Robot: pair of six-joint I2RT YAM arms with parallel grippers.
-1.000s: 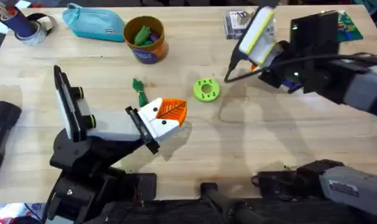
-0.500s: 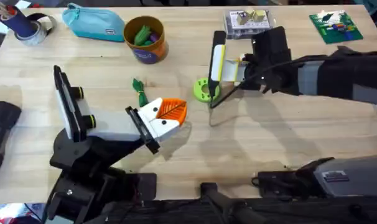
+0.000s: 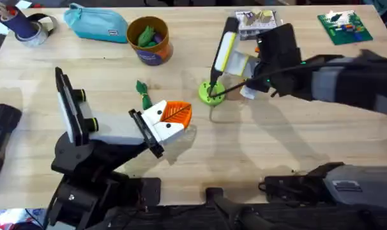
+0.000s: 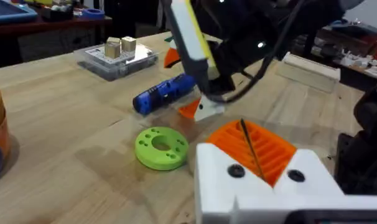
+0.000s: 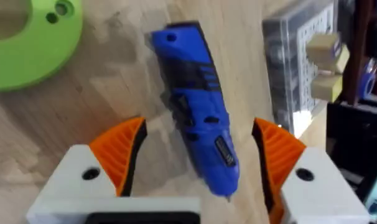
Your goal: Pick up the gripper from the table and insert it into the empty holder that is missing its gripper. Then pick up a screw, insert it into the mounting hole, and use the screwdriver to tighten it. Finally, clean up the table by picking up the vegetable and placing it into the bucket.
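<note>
Overhead looks down-forward over table (image 3: 85, 64); 2 wrist views close, low — share screwdriver (image 4: 163, 93).

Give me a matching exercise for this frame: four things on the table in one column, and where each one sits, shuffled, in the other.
Things:
1. screwdriver
2. vegetable
3. gripper
4. bucket

Places:
A. seated in the white holder
B. lying on the table between the right gripper's open jaws
C. standing beside the teal pouch, green items inside
D. lying loose on the table, between the bucket and the holder

Pairs: 1-B, 2-D, 3-A, 4-C
</note>
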